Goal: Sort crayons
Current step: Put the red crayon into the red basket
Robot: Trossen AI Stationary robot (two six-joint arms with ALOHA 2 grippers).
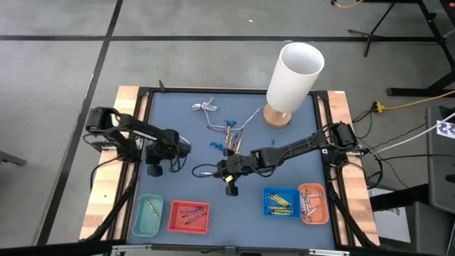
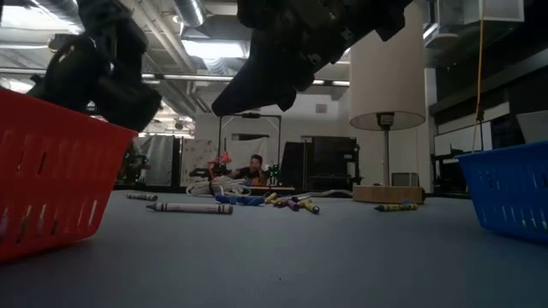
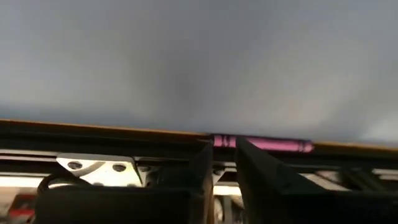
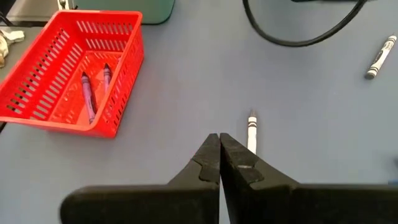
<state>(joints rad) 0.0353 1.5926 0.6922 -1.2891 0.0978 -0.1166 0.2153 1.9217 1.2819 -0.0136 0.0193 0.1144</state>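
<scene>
Four baskets point(image 1: 188, 217) stood in a row along the worktop's point(image 1: 178, 114) near edge, two to each side. Loose crayons point(image 1: 229, 135) lay at mid-worktop, a lamp point(image 1: 288, 78) behind them to the right. The left hand point(image 1: 158, 162) hung left of centre; the right hand point(image 1: 226, 178) hung between the basket pairs.

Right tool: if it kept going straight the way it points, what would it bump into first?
Probably the white crayon lying just past the shut right tool, slightly to one side. Beyond that is bare mat; the red basket sits well off the line.
</scene>
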